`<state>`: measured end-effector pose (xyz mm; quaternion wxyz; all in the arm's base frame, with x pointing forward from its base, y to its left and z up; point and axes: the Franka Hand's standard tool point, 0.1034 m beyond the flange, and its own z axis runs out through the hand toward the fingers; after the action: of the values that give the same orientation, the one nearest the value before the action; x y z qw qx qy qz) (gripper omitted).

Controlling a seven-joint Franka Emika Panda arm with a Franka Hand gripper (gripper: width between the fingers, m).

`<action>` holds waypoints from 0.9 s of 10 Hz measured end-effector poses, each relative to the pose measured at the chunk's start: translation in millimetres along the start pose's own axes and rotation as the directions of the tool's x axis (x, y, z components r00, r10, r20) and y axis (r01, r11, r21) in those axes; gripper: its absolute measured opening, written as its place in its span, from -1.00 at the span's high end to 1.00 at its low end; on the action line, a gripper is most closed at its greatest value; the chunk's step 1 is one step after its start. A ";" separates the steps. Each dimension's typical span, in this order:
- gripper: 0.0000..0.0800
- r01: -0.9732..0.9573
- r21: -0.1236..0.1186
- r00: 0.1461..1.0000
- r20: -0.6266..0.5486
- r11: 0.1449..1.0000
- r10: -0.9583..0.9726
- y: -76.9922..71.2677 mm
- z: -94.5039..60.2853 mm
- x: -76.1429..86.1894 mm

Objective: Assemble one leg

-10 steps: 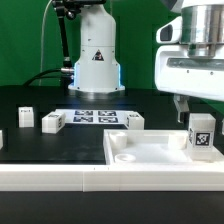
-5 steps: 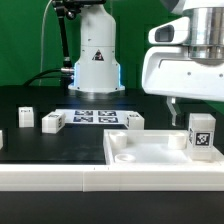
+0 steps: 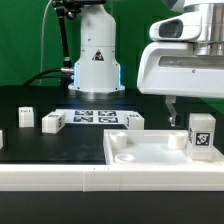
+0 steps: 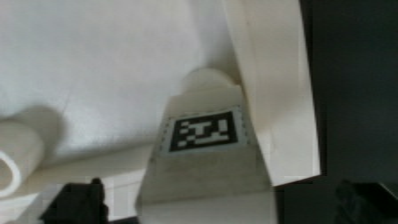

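Observation:
A leg [image 3: 201,135], a small white block with a black-and-white tag, stands upright at the corner of the large flat white piece with raised rim [image 3: 140,152] on the exterior view's right. My gripper [image 3: 188,108] hangs open around the top of this leg, not touching it. In the wrist view the leg [image 4: 208,133] shows between my two dark fingertips [image 4: 80,203], with clear gaps on both sides of my gripper [image 4: 222,207]. Three more legs [image 3: 24,118], [image 3: 52,122], [image 3: 133,121] lie on the black table.
The marker board [image 3: 95,117] lies flat at the table's middle back. The robot's white base [image 3: 95,60] stands behind it. A white ledge [image 3: 60,178] runs along the near edge of the table.
My gripper has turned in place at the upright leg. The leg has stayed standing in the same place.

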<state>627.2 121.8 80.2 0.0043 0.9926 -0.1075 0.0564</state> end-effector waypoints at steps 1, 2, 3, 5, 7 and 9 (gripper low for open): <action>-0.62 0.103 -0.003 0.995 -0.002 0.995 -0.103 4.5 -0.1 2.5; -0.62 0.149 -0.009 0.989 -0.002 0.989 -0.149 7.1 0.1 3.4; -0.62 0.188 -0.014 0.982 -0.003 0.982 -0.188 6.7 0.1 3.2; -0.62 0.248 -0.023 0.969 -0.003 0.969 -0.248 7.5 0.1 3.5; -0.31 0.247 -0.024 0.969 -0.003 0.969 -0.247 7.8 0.1 3.6; 0.27 0.216 -0.024 0.976 -0.003 0.976 -0.216 7.7 0.4 3.3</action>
<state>628.8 113.6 80.2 0.0222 0.9981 0.0003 0.0569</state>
